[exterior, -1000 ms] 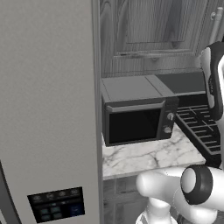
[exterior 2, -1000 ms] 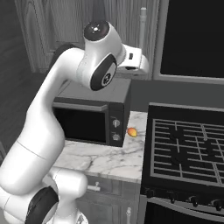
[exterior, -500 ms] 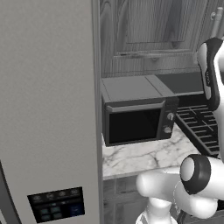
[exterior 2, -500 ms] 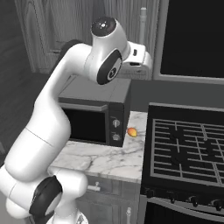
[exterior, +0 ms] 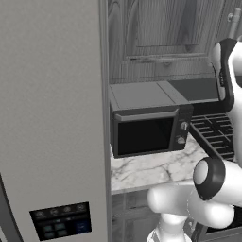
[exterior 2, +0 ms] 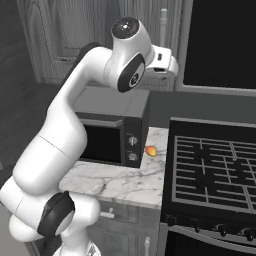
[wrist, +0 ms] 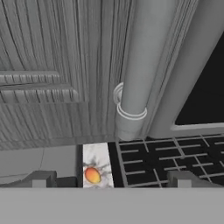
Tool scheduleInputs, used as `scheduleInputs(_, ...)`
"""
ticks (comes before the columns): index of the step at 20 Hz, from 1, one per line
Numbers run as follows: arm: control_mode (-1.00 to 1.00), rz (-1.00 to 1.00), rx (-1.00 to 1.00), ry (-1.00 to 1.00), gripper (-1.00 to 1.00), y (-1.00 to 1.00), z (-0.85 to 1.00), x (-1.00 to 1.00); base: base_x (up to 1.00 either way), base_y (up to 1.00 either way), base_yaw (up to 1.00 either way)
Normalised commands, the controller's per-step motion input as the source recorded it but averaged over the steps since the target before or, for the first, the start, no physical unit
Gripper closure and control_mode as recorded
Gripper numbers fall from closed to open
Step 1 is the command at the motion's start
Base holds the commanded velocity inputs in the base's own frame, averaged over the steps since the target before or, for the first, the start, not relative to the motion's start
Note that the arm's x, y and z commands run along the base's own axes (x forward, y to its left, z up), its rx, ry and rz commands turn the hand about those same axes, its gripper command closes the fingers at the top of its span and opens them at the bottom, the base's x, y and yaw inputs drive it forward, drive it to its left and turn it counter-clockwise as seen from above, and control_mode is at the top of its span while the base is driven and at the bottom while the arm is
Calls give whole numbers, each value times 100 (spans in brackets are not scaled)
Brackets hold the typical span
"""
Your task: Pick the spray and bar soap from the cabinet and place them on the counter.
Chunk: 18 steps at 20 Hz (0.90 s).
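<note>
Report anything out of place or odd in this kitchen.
One oddity: a small orange object lies loose on the counter, between the microwave and the stovetop. The cabinet doors are shut; nothing looks spilled or damaged.

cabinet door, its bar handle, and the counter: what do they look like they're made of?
Cabinet: dark grey wood by the look, matte, with visible grain lines and a raised panel.
Bar handle: smooth pale grey cylinder with ringed mount, probably brushed metal, though painted plastic would look the same.
Counter: white with grey veins, slightly glossy, marble or a marble-look slab.
</note>
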Motion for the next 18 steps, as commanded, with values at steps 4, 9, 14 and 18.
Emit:
scheduleInputs(4,-100,0,0,2,-100,-12,3,42,0,0,0)
scheduleInputs(9,-100,0,0,0,-100,-13,4,34,0,0,0)
scheduleInputs(14,-100,0,-1,-3,-100,-17,5,24,0,0,0)
scheduleInputs(18,-100,0,-2,-4,-100,-15,2,24,0,0,0)
